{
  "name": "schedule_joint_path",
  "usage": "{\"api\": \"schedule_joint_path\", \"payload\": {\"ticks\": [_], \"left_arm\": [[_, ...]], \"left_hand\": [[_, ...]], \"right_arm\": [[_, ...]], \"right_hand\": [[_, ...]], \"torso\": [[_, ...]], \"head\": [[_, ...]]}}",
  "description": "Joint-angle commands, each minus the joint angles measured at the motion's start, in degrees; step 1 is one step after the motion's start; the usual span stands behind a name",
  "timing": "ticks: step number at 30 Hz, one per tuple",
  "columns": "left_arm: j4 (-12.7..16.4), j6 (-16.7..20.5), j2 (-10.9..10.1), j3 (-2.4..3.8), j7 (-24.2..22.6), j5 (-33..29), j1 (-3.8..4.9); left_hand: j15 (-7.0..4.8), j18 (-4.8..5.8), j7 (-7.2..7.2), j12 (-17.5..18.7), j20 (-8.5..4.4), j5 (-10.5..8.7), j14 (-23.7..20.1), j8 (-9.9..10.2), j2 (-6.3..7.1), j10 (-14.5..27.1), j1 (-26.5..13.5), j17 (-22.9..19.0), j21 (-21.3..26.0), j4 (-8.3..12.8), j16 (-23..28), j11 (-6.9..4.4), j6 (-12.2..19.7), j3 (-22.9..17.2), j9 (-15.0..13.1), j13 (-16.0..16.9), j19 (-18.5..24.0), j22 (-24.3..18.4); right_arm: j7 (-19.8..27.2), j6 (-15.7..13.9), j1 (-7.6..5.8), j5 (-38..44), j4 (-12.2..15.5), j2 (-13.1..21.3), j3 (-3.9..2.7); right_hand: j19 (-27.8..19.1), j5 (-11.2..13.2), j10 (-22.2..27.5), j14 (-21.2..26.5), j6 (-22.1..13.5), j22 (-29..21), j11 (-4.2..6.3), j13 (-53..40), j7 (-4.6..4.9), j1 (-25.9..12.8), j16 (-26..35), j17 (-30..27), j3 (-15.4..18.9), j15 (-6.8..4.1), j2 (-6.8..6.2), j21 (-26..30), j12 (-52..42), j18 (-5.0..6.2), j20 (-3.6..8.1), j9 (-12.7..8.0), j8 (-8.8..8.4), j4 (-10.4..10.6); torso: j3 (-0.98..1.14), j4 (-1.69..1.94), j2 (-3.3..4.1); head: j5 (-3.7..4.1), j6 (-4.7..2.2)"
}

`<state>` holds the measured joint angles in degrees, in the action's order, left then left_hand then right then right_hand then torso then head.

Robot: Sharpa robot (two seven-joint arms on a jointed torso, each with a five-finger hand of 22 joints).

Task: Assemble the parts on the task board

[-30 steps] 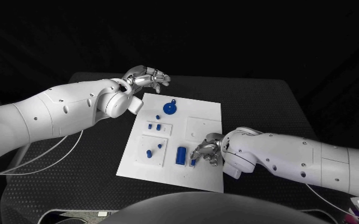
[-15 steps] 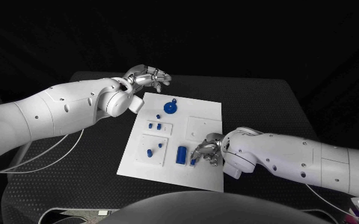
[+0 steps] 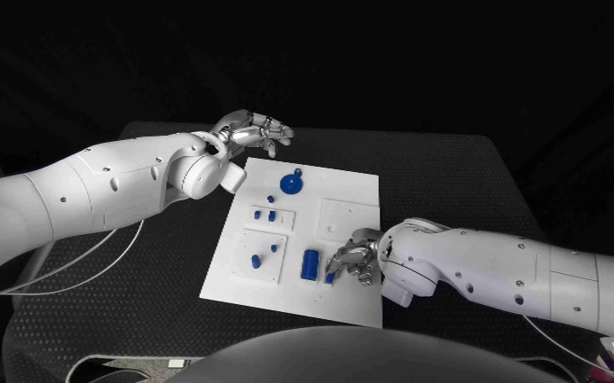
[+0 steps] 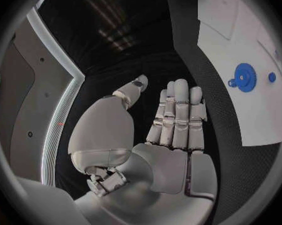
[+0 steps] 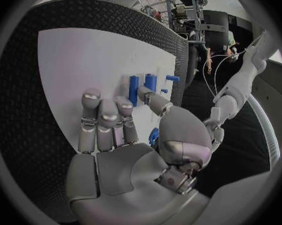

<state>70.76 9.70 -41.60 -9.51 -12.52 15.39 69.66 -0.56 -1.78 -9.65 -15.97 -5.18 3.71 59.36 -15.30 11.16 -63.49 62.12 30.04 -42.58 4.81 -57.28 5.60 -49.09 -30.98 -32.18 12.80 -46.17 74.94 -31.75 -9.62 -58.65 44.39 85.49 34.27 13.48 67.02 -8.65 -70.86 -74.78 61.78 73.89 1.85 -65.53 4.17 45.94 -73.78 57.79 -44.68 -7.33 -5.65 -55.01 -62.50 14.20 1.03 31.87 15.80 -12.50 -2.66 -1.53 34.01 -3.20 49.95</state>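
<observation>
White board [image 3: 345,214] lay on the black table [image 3: 448,179]. Left hand [image 3: 252,132] hovered beyond its far corner, fingers straight, empty. Right hand [image 3: 355,259] rested fingers spread over a blue peg [image 5: 153,135], grip unclear.

Blue parts [image 3: 292,185] on white task board [image 3: 352,206]

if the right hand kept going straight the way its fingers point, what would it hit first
Probably the upright blue pegs on the white board. In the right wrist view the right hand hovers over the board with its fingers aimed roughly toward them. Depth is unclear, so the fingertips might brush the board surface first.
</observation>
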Motion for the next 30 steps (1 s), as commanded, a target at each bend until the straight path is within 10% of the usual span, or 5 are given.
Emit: {"api": "schedule_joint_path", "payload": {"ticks": [1, 21, 30], "left_arm": [[0.1, -0.8, 0.1, 0.04, -0.2, 0.2, 0.1], [0.0, -0.9, 0.2, 0.04, 0.0, 0.3, 0.11], [0.0, -0.9, 0.1, 0.04, 0.0, 0.3, 0.11]], "left_hand": [[0.05, -0.79, -0.2, -0.4, -0.97, -0.28, -0.3, -0.3, 0.14, 0.4, 0.0, 0.1, 0.1, -0.4, -0.2, 0.09, 0.2, 0.0, 0.1, 0.1, 0.0, 1.2], [0.05, -0.79, -0.2, -0.4, -0.97, -0.28, -0.3, -0.3, 0.17, 0.4, 0.0, 0.1, 0.1, -0.4, -0.2, 0.09, 0.3, 0.0, 0.1, 0.1, 0.0, 1.2], [0.05, -0.79, -0.21, -0.4, -0.97, -0.28, -0.3, -0.3, 0.18, 0.4, 0.0, 0.1, 0.1, -0.4, -0.2, 0.09, 0.3, 0.0, 0.1, 0.1, 0.0, 1.2]], "right_arm": [[0.9, 1.1, 0.12, 0.2, 0.4, -0.3, -0.02], [1.8, 1.4, 0.13, 2.6, 0.6, -0.7, -0.01], [2.9, 1.4, 0.29, 10.5, 1.2, -0.6, -0.01]], "right_hand": [[0.0, -0.4, -0.3, 0.0, 0.2, -0.1, 0.13, -0.1, 0.23, 0.0, 0.2, 0.1, 0.1, -0.49, 0.15, -0.4, -0.1, 0.8, 0.57, -0.1, -0.25, -0.3], [0.0, -0.4, -0.2, 0.1, 0.1, -0.1, 0.11, -0.2, 0.26, 0.0, 0.3, 0.1, 0.3, -0.48, -0.08, -0.4, -0.1, 0.8, 0.57, -0.1, -0.28, -0.7], [-0.1, 0.6, 0.2, 0.2, -0.1, -0.3, 0.03, -0.2, 0.34, -1.4, 0.4, 0.1, 3.0, -0.44, -2.4, -0.3, 0.3, 0.8, 0.54, -0.2, -0.37, -0.8]], "torso": [[0.02, 0.0, 0.01], [-0.02, 0.04, 0.01], [0.0, 0.04, 0.02]], "head": [[-0.01, 0.02], [-0.07, -0.06], [-0.24, -0.03]]}}
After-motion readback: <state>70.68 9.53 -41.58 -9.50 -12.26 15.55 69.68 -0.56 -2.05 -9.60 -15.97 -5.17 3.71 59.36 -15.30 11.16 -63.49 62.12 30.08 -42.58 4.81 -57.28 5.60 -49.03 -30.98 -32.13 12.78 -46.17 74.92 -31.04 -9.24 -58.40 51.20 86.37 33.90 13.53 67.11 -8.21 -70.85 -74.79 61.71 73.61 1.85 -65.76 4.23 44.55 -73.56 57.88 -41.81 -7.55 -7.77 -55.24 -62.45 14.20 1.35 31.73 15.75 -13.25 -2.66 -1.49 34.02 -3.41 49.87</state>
